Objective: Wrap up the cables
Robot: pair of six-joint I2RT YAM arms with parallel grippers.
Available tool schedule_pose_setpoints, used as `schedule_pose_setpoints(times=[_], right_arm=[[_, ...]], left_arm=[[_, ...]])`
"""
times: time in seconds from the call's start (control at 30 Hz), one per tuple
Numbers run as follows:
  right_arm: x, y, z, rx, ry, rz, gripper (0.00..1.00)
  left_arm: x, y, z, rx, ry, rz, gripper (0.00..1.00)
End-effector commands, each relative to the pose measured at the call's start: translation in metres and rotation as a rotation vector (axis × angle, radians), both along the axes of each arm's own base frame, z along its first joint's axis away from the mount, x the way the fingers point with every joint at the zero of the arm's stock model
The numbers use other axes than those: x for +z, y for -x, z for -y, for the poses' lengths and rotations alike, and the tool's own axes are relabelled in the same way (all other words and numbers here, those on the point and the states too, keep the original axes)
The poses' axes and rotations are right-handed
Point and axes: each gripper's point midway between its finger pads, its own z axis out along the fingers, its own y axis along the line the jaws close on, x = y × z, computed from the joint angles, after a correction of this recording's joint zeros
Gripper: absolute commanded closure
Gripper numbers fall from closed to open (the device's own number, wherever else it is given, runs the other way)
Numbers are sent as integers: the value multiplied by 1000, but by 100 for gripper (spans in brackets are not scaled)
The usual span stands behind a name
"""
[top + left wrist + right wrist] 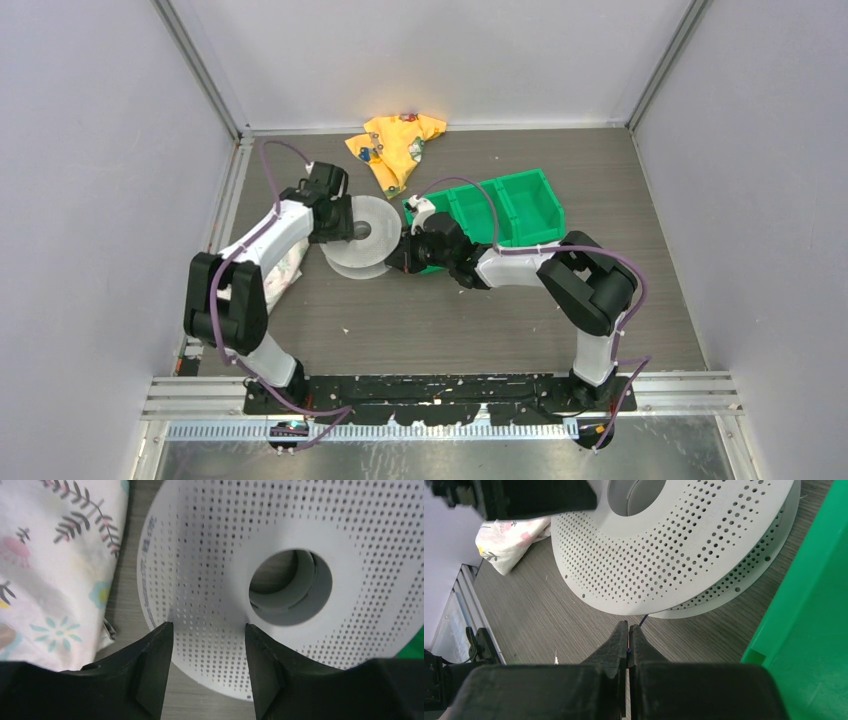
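Note:
A big pale perforated spool [358, 235] lies flat on the table between the two arms, and shows in the left wrist view [225, 580] and the right wrist view [674, 545]. My left gripper [345, 222] is open, its jaws wide apart over the spool's near rim [208, 627], holding nothing. My right gripper [405, 255] sits at the spool's right edge with its jaws pressed together [629, 625] on a thin dark cable [644, 618]. A short stretch of the cable runs from the fingertips under the spool's upper flange. The rest of the cable is hidden.
Green bins [510, 205] stand just right of the spool, close beside my right gripper [814, 630]. A yellow cloth [395, 145] lies at the back. A white floral cloth [285, 265] lies left of the spool [50, 555]. The enclosure walls stand on three sides.

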Motion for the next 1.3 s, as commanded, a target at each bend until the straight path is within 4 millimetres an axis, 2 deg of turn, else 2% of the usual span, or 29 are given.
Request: schedule_pose_setpoints(times=[0.0,0.13,0.23,0.37,0.47,0.57,0.63,0.77,0.87,1.03,1.23,1.27], right_arm=[[45,-9,-7,-14,-92,75,99],[44,-10,-5,-21,-87,79,99],[44,-11,-4,-26,-81,85,99],[44,-9,-4,-21,-81,82,99],[44,-9,-4,-22,-81,80,99],[43,-9,-3,-21,-82,78,99],[45,-8,-2,-21,-84,80,99],[46,-8,0,-26,-79,89,99],[47,-8,0,-26,-80,90,100],[47,-8,0,-27,-80,85,100],[44,-8,-1,-28,-76,77,99],[43,-8,-1,-28,-75,74,99]], left_arm=[[-20,67,16,-4,128,-196,44],[-11,79,31,-6,224,-186,45],[6,77,38,-1,275,-140,46],[45,57,25,50,256,12,45],[59,33,2,127,328,120,44],[50,11,-22,218,469,155,44],[36,-2,-33,262,532,142,44],[17,-21,-39,274,564,120,44],[7,-28,-41,288,570,110,49],[-1,-31,-38,297,623,113,67],[-9,-18,-38,307,626,96,97],[-11,-14,-37,307,628,89,99]])
